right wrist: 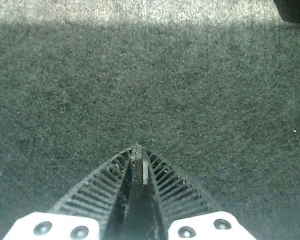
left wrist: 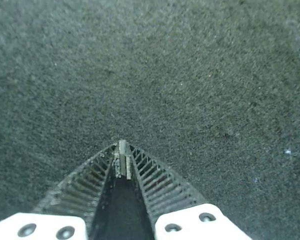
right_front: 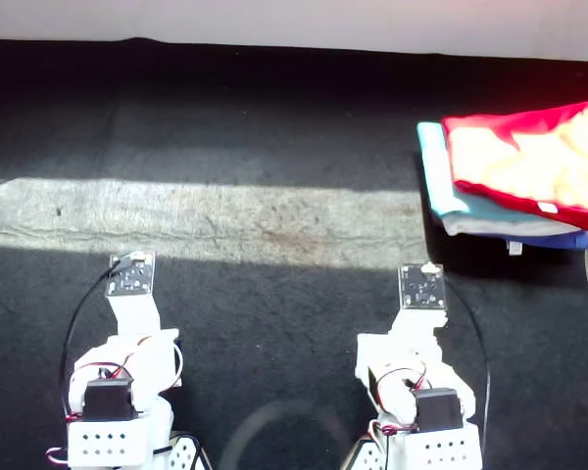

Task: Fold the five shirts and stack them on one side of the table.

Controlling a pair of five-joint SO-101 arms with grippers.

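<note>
Your stack of folded shirts (right_front: pixel 510 211) lay at the right edge of the high view, on the dark table (right_front: pixel 274 108), with the red shirt (right_front: pixel 490 125) on top and the teal shirt (right_front: pixel 433 166) beneath. Your left hand (left wrist: pixel 122 160) was clenched and empty. Your right hand (right wrist: pixel 139 165) was also clenched and empty. Both arms sat at the bottom of the frame, well apart from the stack.

left gripper (left wrist: pixel 122 152), right gripper (right wrist: pixel 139 156) (both closed)

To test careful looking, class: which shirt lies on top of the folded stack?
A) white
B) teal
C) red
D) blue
C: the red shirt lies topmost, with edges of the teal shirt and blue shirt showing beneath it.
</note>
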